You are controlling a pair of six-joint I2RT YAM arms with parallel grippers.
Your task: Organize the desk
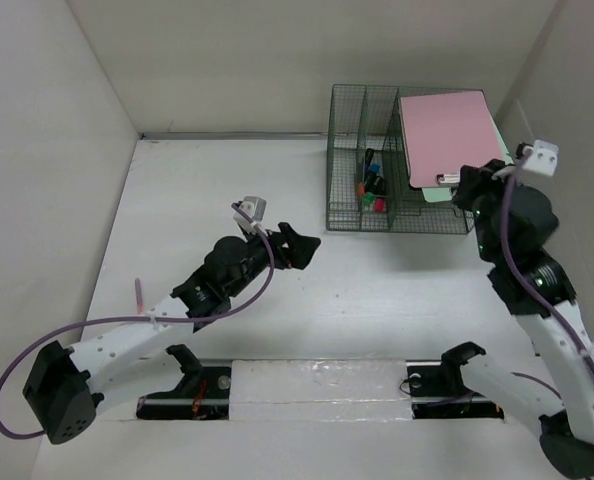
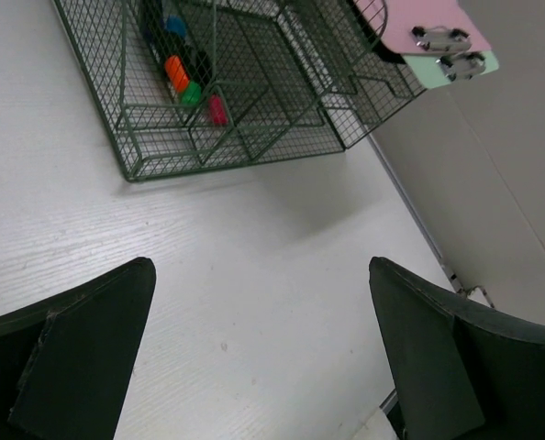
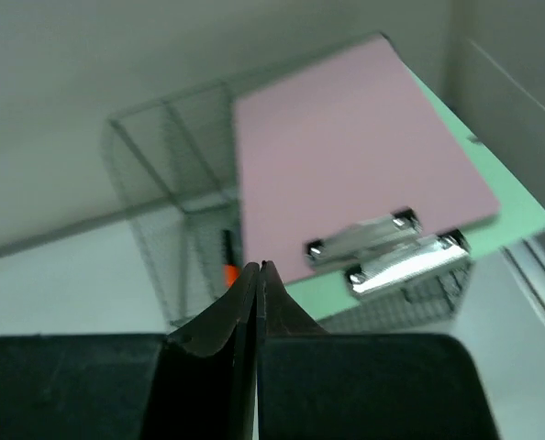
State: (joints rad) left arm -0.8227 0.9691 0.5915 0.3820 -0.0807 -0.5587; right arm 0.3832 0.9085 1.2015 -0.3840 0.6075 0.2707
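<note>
Green wire rack (image 1: 362,165) at the far right, colored markers (image 1: 373,186) inside. 2 on top: pink clipboard (image 1: 447,135) over mint clipboard (image 3: 518,220).

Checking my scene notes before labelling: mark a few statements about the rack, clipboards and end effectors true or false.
1. The left end effector is open and holds nothing. True.
2. The right end effector is wide open. False: its fingers are pressed shut.
3. The flat pink clipboard lies over a mint-green clipboard atop the green wire-mesh organizer rack on the matte-white desk. True.
4. The coloured markers lie loose on the desk. False: they sit inside the rack.
</note>
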